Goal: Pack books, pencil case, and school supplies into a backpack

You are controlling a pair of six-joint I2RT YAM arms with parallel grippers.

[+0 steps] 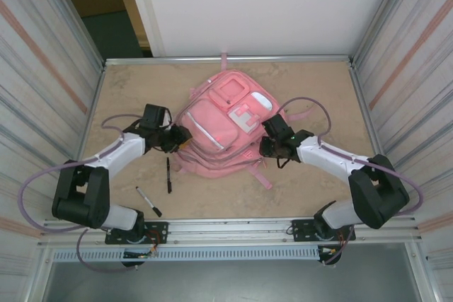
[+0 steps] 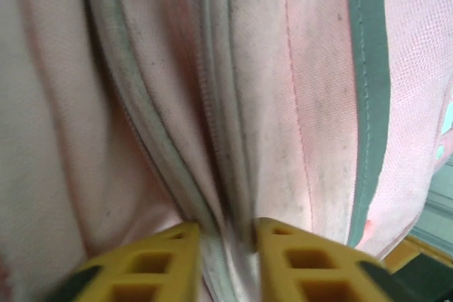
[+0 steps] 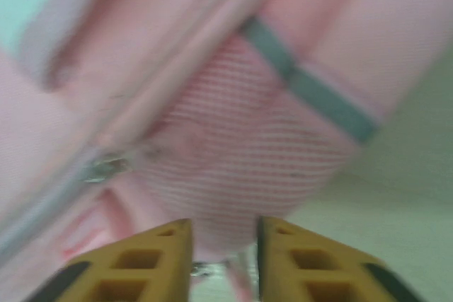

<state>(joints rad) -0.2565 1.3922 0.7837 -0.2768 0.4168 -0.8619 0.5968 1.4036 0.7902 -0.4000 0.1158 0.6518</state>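
Note:
The pink backpack (image 1: 219,129) lies flat in the middle of the table with its front pockets facing up. My left gripper (image 1: 178,138) is at its left side, jaws open a little, with a zip seam of the backpack (image 2: 283,104) lying between the yellow fingers (image 2: 163,259). My right gripper (image 1: 267,148) is at the right side, also open a little, and the backpack's mesh pocket (image 3: 248,153) bulges into the gap. A black pen and a white pen with a black cap lie on the table in front of the left arm. The books and the pencil case are out of view.
A pink strap (image 1: 265,178) trails from the backpack toward the near edge. Corrugated walls (image 1: 42,90) close in both sides. A metal rail (image 1: 233,228) runs along the front. Bare tabletop (image 1: 311,97) lies to the right of the backpack.

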